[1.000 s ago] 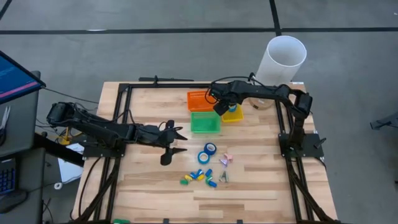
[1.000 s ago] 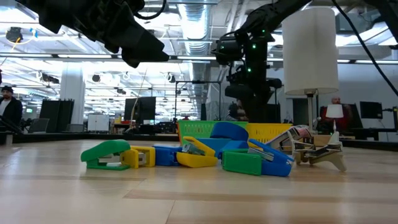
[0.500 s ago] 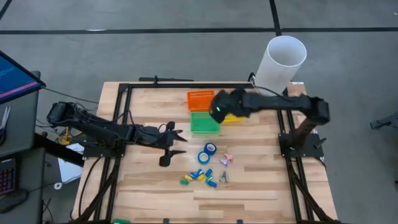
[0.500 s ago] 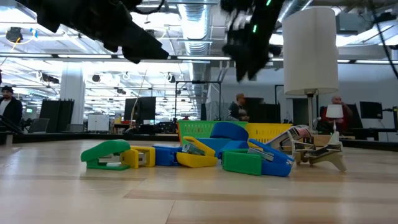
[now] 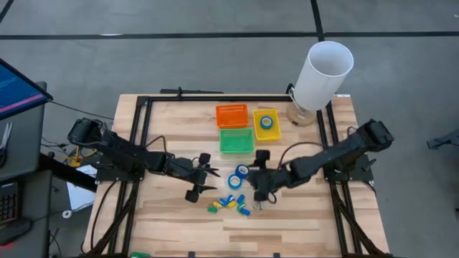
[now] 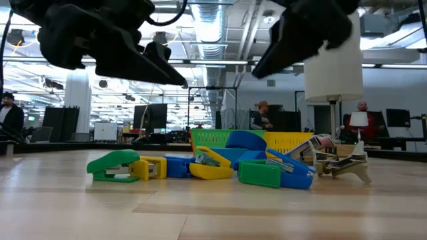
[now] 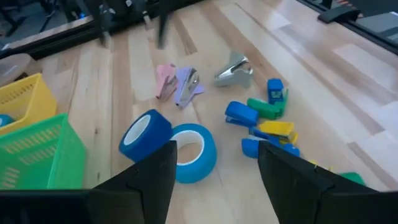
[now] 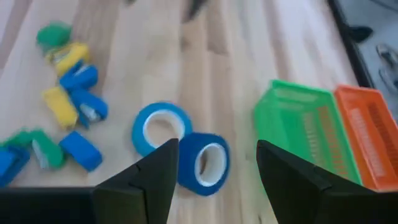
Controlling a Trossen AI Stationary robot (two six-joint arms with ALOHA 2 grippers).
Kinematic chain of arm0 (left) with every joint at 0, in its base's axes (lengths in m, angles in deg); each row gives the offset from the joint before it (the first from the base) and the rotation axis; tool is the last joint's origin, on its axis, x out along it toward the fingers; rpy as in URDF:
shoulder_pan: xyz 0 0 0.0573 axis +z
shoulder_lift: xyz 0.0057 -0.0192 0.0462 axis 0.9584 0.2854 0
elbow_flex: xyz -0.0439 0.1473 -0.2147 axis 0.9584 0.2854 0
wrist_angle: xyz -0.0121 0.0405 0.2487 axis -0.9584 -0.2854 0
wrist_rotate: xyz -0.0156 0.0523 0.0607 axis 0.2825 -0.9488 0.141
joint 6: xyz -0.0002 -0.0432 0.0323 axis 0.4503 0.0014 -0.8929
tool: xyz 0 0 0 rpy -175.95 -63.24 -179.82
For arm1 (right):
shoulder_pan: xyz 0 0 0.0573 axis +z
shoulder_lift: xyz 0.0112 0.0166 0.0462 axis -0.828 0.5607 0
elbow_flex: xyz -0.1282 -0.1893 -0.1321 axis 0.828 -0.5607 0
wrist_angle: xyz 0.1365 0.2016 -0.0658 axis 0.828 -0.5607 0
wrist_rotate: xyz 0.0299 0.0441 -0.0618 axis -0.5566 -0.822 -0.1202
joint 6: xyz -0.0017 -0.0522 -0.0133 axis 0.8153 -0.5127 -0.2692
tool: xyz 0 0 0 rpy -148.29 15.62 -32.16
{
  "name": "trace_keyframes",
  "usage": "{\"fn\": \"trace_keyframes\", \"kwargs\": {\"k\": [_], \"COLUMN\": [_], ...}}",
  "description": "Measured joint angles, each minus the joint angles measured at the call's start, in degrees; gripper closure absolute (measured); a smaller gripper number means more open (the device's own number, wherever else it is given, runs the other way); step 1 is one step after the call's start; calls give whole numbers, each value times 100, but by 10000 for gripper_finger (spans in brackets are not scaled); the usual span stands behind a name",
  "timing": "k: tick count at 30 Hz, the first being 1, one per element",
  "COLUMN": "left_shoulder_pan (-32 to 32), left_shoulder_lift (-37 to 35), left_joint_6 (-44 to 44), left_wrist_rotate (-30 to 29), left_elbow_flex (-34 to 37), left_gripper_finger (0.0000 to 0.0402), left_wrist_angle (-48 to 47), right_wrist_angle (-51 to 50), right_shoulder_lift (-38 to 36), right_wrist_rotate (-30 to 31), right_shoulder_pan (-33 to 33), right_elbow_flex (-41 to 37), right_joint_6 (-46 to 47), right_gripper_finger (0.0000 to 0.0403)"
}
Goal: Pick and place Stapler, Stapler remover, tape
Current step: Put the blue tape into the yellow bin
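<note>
Two blue tape rolls (image 5: 239,175) sit mid-table, one flat (image 8: 160,127) and one on its rim (image 8: 202,162), touching. A third blue roll (image 5: 266,122) lies in the yellow basket. Small blue, yellow and green staplers (image 5: 229,203) lie in a heap on the near side of the rolls. Pink, purple and silver staple removers (image 7: 186,84) lie to the right of the rolls. My left gripper (image 5: 211,179) hovers open just left of the rolls. My right gripper (image 5: 256,183) hovers open just right of them, above the removers. Both are above the table (image 6: 167,67), (image 6: 273,63).
Orange (image 5: 232,115), green (image 5: 237,140) and yellow (image 5: 258,132) baskets stand in a cluster on the far side of the rolls. A tall white cylinder (image 5: 325,72) stands at the far right corner. Bare wood lies near the front edge. People stand in the room beyond.
My right gripper has swung fast from over the yellow basket toward the near edge, ending beside the two rolls; a blue roll now shows in that basket. My left gripper has moved a little toward the near edge.
</note>
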Motion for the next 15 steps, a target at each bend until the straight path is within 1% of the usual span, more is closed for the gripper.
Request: {"fn": "trace_keyframes", "kwargs": {"k": [2, 6, 11, 12, 15], "left_shoulder_pan": [44, 68, 68, 68, 69], "left_shoulder_lift": [-15, -173, -289, -290, -289], "left_joint_6": [3, 11, 11, 6, 2], "left_wrist_rotate": [-2, -8, -2, -2, -4], "left_elbow_flex": [0, -9, -9, -9, -9], "left_gripper_finger": [188, 188, 188, 188, 188], "left_wrist_angle": [15, 31, 45, 45, 31], "right_wrist_angle": [169, 138, 46, 25, -55], "right_shoulder_lift": [278, 730, 1025, 1050, 1071], "right_wrist_rotate": [0, -2, -39, -88, -576], "right_shoulder_pan": [57, 6, -192, -223, -342], "right_elbow_flex": [46, 140, 137, 133, 140], "right_joint_6": [-142, -153, -69, -25, 45], "right_gripper_finger": [194, 195, 204, 206, 212]}}
